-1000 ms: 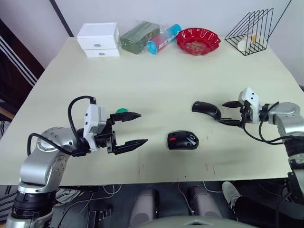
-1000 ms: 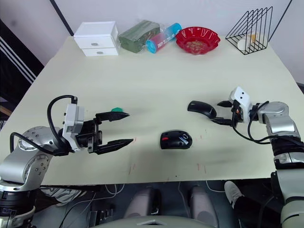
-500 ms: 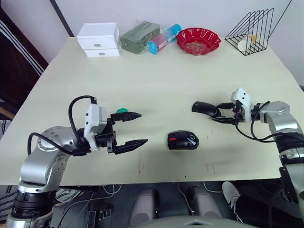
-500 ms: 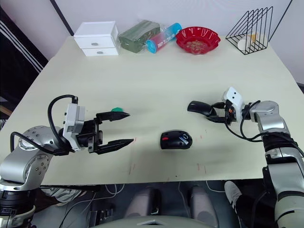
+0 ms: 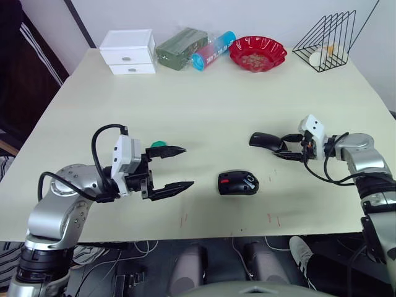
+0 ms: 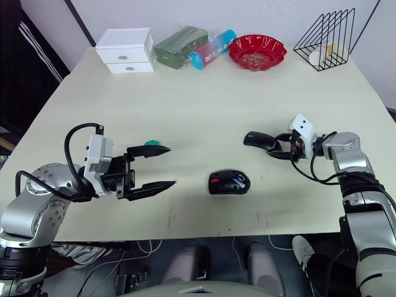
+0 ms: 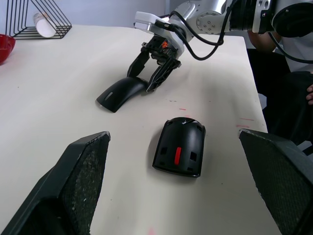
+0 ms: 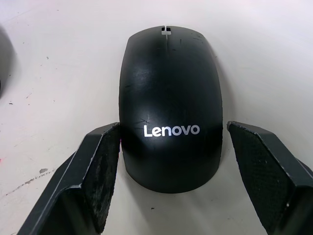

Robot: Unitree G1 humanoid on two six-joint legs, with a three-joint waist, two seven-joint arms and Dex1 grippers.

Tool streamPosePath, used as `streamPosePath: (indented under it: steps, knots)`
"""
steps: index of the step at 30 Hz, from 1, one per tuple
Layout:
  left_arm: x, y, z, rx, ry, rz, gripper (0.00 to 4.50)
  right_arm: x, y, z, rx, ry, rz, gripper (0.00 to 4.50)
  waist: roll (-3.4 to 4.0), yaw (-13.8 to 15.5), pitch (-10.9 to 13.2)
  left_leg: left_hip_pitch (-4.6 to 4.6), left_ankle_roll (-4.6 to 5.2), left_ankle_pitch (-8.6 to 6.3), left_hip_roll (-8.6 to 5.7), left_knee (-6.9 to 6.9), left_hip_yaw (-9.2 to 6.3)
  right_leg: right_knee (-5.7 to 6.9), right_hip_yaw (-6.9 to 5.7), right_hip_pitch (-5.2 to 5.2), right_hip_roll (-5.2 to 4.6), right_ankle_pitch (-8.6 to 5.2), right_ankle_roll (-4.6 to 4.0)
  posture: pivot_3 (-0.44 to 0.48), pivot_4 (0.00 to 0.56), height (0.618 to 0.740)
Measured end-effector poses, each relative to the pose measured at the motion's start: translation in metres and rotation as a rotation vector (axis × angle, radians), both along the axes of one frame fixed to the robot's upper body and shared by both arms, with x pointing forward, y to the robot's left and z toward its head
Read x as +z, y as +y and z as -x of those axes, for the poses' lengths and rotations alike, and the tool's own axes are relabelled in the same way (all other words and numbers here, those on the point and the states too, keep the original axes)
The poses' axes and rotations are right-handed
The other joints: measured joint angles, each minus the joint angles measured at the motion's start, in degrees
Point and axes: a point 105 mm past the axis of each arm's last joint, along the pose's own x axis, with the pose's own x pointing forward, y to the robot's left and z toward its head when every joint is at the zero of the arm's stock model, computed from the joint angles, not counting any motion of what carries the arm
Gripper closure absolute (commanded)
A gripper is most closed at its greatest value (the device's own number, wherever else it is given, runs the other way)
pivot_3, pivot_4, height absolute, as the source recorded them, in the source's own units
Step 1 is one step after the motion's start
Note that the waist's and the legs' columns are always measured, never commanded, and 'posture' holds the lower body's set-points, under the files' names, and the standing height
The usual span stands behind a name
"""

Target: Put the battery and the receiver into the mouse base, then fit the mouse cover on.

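The mouse base (image 5: 238, 183) lies near the table's front middle, black with a red patch and a pale spot. The mouse cover (image 5: 265, 140), a glossy black arched shell, rests to its right and farther back. My right gripper (image 5: 286, 147) is open at the cover's right end, and the right wrist view shows its fingers (image 8: 100, 171) on either side of the cover (image 8: 171, 107), not touching it. My left gripper (image 5: 180, 167) hovers open to the left of the base (image 7: 180, 147), a hand's width away. The battery and the receiver are out of view.
A green disc (image 5: 159, 144) lies just behind my left gripper's upper finger. Along the back edge stand a white drawer box (image 5: 128, 51), a green pack (image 5: 180, 47), a blue-pink tube (image 5: 213, 49), a red bowl (image 5: 258, 52) and a wire rack (image 5: 327, 40). A person (image 7: 293, 73) is beside the table.
My right gripper has moved left to the cover, so its open fingers now straddle the cover's end. The left gripper, base and cover have stayed put.
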Motion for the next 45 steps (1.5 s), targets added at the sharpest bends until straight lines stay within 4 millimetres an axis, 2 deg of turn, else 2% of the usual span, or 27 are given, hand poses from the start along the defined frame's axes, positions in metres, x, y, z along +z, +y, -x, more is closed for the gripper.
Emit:
streamPosePath:
  steps: [4, 5, 7, 19, 25, 29, 31, 32, 33, 38, 45]
  knots:
    - [0.0, 0.0, 0.0, -0.001, 0.0, 0.0, 0.0, 0.0, 0.0, 0.0, -0.003, -0.002, -0.002, 0.88, 0.0, 0.0, 0.0, 0.0, 0.0, 0.0, 0.0, 0.0, 0.0, 0.0, 0.0, 0.0, 0.0, 0.0, 0.0, 0.0, 0.15, 0.74]
    - [0.0, 0.0, 0.0, -0.001, 0.0, 0.0, 0.0, 0.0, 0.0, 0.0, -0.003, -0.003, -0.002, 1.3, 0.0, 0.0, 0.0, 0.0, 0.0, 0.0, 0.0, 0.0, 0.0, 0.0, 0.0, 0.0, 0.0, 0.0, 0.0, 0.0, 0.15, 0.74]
    - [0.0, 0.0, 0.0, -0.003, -0.002, 0.0, 0.0, 0.001, 0.0, 0.0, -0.003, -0.003, -0.003, 1.71, 0.0, 0.0, 0.0, 0.0, 0.0, 0.0, 0.0, -0.01, 0.0, 0.0, 0.0, 0.0, 0.0, 0.0, 0.0, 0.0, 0.15, 0.74]
    - [0.001, -0.001, 0.0, -0.012, -0.004, -0.001, 0.0, 0.004, 0.0, -0.002, -0.008, -0.022, -0.003, 1.71, 0.0, 0.0, 0.0, 0.0, 0.0, 0.0, 0.0, -0.02, 0.0, -0.01, 0.0, 0.0, 0.0, 0.0, 0.0, 0.0, 0.15, 0.74]
    - [0.001, -0.001, -0.001, -0.032, -0.003, -0.003, 0.0, 0.017, -0.006, 0.003, 0.009, -0.065, 0.022, 1.71, 0.02, 0.2, 0.0, -0.02, 0.0, 0.0, 0.0, -0.02, -0.01, -0.02, -0.02, 0.0, 0.0, 0.0, 0.0, 0.0, 0.15, 0.74]
    - [-0.003, -0.001, -0.003, -0.071, 0.008, -0.028, 0.0, 0.031, -0.014, 0.019, 0.048, -0.083, 0.055, 1.71, 0.03, 0.0, 0.0, -0.03, 0.0, 0.0, 0.01, -0.03, 0.0, -0.04, -0.02, -0.02, 0.0, 0.0, 0.0, 0.0, 0.15, 0.74]
    - [-0.001, -0.003, -0.004, -0.112, -0.003, -0.041, 0.0, 0.03, -0.016, 0.034, 0.07, -0.055, 0.079, 1.71, 0.07, 0.1, 0.1, -0.04, 0.0, 0.0, 0.0, -0.04, -0.05, -0.02, -0.07, -0.02, 0.01, -0.01, -0.01, 0.0, 0.15, 0.74]
    - [-0.004, 0.002, -0.004, -0.141, 0.003, -0.082, 0.0, 0.032, -0.013, 0.051, 0.114, -0.031, 0.111, 1.71, 0.09, 0.3, 0.1, -0.06, 0.0, 0.0, 0.0, -0.07, -0.1, -0.02, -0.12, -0.02, 0.01, -0.02, -0.02, 0.0, 0.15, 0.74]
    - [-0.005, 0.003, -0.004, -0.143, 0.006, -0.087, 0.0, 0.033, -0.012, 0.053, 0.122, -0.027, 0.113, 1.71, 0.11, 0.3, 0.1, -0.06, 0.0, 0.0, 0.0, -0.09, -0.11, -0.03, -0.13, -0.02, 0.01, -0.02, -0.02, 0.0, 0.15, 0.74]
    - [-0.012, 0.009, -0.008, -0.232, 0.005, -0.146, 0.0, 0.053, 0.014, 0.084, 0.237, -0.02, 0.149, 1.71, 0.1, 0.1, 0.2, -0.04, 0.01, -0.01, 0.0, -0.06, -0.04, -0.05, -0.09, -0.03, 0.0, -0.02, -0.01, 0.0, 0.15, 0.74]
    - [-0.01, 0.014, -0.018, -0.298, -0.027, -0.167, 0.0, 0.055, 0.04, 0.105, 0.299, 0.029, 0.202, 1.71, 0.01, 0.3, 0.2, -0.1, 0.01, -0.01, 0.0, -0.04, -0.08, -0.05, -0.12, -0.06, 0.0, -0.02, -0.01, 0.0, 0.15, 0.74]
